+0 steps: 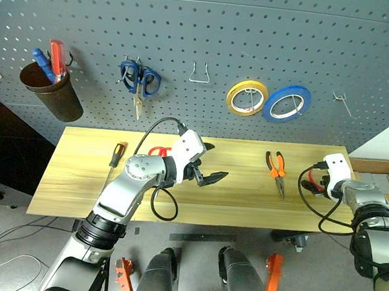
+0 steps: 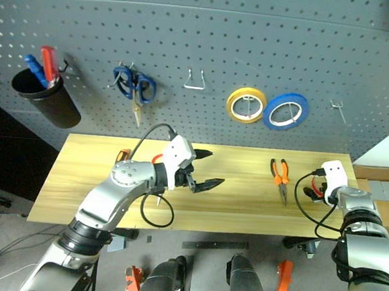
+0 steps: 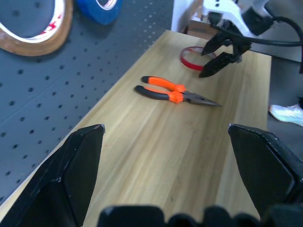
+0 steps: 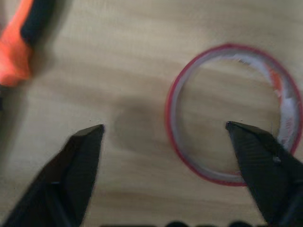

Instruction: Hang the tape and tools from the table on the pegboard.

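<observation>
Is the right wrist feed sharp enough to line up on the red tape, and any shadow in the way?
Right wrist view: tape rim slightly soft but readable; a faint shadow lies on the table beside it. Left wrist view: pliers crisp.

Red tape (image 4: 232, 113), orange-and-black pliers (image 1: 277, 167), pale yellow grained table (image 1: 244, 203), dark grey dotted pegboard (image 1: 190, 30).

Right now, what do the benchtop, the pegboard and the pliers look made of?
Table: looks like light yellow wood or wood laminate, with visible lengthwise grain and a smooth satin top. Pegboard: dark grey panel with a regular hole grid and a matte finish; painted metal or hardboard, can't tell which. Pliers: dark metal jaws, with handles in orange and black that look like a rubbery plastic grip.
</observation>
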Robot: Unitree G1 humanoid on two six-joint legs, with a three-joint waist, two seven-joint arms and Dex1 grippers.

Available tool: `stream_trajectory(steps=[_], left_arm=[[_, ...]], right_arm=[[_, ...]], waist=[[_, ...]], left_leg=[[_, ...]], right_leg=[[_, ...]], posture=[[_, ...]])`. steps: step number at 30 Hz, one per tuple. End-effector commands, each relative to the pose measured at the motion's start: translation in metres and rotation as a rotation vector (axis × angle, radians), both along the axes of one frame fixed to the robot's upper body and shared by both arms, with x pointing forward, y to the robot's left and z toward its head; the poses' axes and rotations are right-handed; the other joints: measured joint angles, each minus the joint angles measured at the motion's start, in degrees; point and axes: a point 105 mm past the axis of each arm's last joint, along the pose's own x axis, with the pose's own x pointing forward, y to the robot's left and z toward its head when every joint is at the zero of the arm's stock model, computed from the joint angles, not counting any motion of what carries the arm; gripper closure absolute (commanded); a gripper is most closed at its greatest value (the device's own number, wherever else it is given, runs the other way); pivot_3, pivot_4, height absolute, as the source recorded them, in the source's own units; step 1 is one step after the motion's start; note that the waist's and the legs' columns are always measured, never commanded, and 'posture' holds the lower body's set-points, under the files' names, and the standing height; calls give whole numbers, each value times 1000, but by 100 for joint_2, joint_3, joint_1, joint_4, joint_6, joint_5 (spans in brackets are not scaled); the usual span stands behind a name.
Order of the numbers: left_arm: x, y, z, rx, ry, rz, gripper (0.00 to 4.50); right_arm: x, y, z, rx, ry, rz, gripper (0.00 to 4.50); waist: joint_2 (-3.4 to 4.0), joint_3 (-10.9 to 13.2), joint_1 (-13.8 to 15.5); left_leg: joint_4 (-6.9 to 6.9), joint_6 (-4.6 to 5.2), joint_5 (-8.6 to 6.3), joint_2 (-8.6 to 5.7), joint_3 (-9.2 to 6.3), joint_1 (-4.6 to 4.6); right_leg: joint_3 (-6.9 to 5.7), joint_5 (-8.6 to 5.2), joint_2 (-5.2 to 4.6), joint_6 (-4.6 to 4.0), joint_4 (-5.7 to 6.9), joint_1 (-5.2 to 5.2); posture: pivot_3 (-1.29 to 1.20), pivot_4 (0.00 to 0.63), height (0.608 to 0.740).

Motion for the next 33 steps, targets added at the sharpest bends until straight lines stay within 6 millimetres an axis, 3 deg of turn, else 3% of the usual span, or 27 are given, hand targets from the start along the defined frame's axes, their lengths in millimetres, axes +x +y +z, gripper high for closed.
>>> stream_trajectory(steps=[1,9,13,16,21,24,28,33], left_arm=[[-6,-9,17,-22,-56,-49,0],[-9,-11,16,-9,-62,-71,0],[-9,-14,23,-51,-70,-80,0],[-10,-19,31,-99,-92,-83,0],[-20,-32,42,-156,-109,-142,0],[-26,-37,49,-174,-124,-182,0],[-30,-45,58,-198,-135,-228,0],[-27,-48,65,-213,-150,-245,0]], right_arm=[[-2,-4,3,-25,27,21,1613],[-10,-3,-14,-146,103,98,4461],[-12,-6,-17,-184,79,102,4489],[-5,-8,-5,-150,-32,72,4489],[-14,-16,25,-194,-216,112,4489],[-37,-9,59,-249,-364,101,4489],[-74,34,101,-266,-577,70,4489],[-103,91,141,-254,-815,22,4489]], waist=[[-1,11,20],[-2,14,30],[-7,11,29],[-7,11,29],[-2,13,44],[14,10,57],[19,12,0],[21,13,-28]], left_leg=[[0,0,0,0,-3,-1],[3,-2,1,-1,-13,-4],[7,-3,1,-1,-14,-4],[11,-4,2,-4,-14,-5],[9,-4,1,-5,-17,-14],[11,-6,0,-1,-26,-41],[17,-11,-2,1,-21,-46],[18,-32,8,6,-25,-42]], right_leg=[[-4,0,-1,0,0,0],[-16,0,-4,1,1,0],[-17,1,-4,2,2,1],[-17,3,-9,5,3,3],[-20,1,-11,11,0,0],[-25,-8,-19,26,12,-23],[-18,-19,-19,44,23,-36],[-16,-27,4,57,32,-46]], posture=[[-41,341,740],[-41,317,740],[-62,310,740],[-75,310,740],[-96,310,740],[-120,316,740],[-162,326,740],[-185,328,740]])
